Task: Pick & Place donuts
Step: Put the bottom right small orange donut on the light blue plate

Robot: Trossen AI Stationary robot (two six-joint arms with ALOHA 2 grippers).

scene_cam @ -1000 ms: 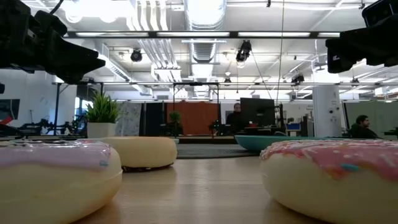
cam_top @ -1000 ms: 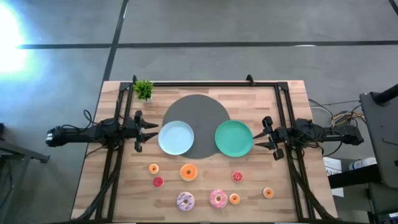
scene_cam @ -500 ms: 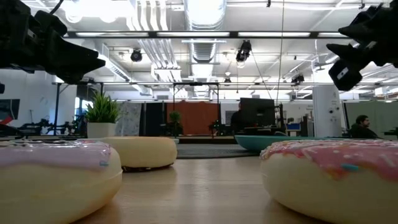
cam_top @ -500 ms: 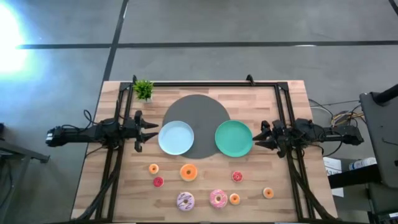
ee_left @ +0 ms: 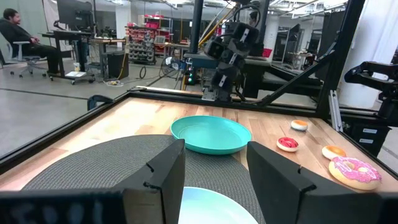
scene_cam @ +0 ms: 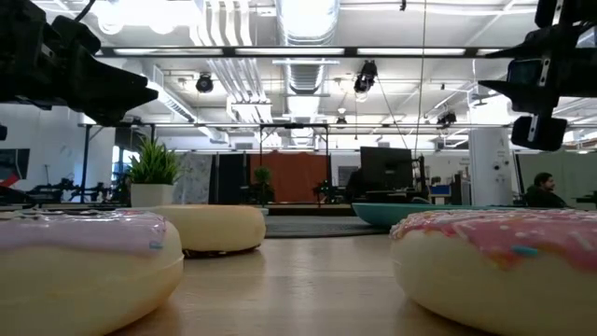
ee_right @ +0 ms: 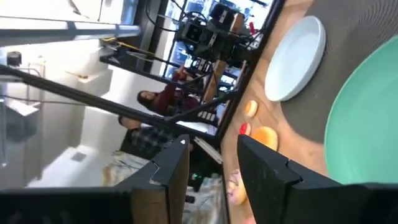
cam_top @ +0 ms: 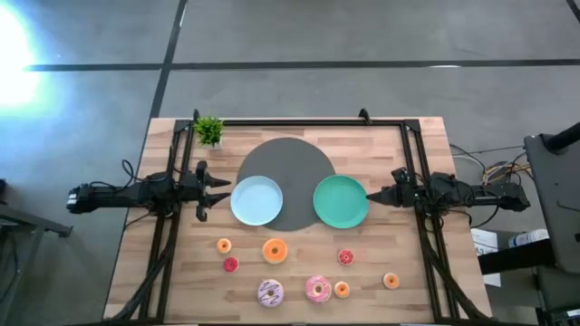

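Eight toy donuts lie flat on the near half of the wooden table: larger orange [cam_top: 275,251], pink [cam_top: 318,289] and white-purple sprinkled [cam_top: 270,292], and tiny orange [cam_top: 224,245], red [cam_top: 230,264], red-pink [cam_top: 345,257], orange [cam_top: 342,290] and orange [cam_top: 391,281]. My left gripper [cam_top: 222,191] is open and empty above the table, left of the light blue plate [cam_top: 256,201]; its wrist view shows the gap [ee_left: 214,168]. My right gripper [cam_top: 372,196] is open and empty, rolled on its side, at the green plate's [cam_top: 341,200] right edge; its wrist view shows the gap [ee_right: 211,168].
A big grey disc [cam_top: 286,163] lies under both plates at the table's middle. A small potted plant [cam_top: 209,131] stands at the far left corner. Black frame rails [cam_top: 412,154] run along the far and side edges. People sit in the room beyond the table [ee_left: 25,37].
My right gripper has rolled about its own axis, from fingers spread level to standing one above the other, and has moved a little toward the green plate. The donuts and plates have stayed where they were.
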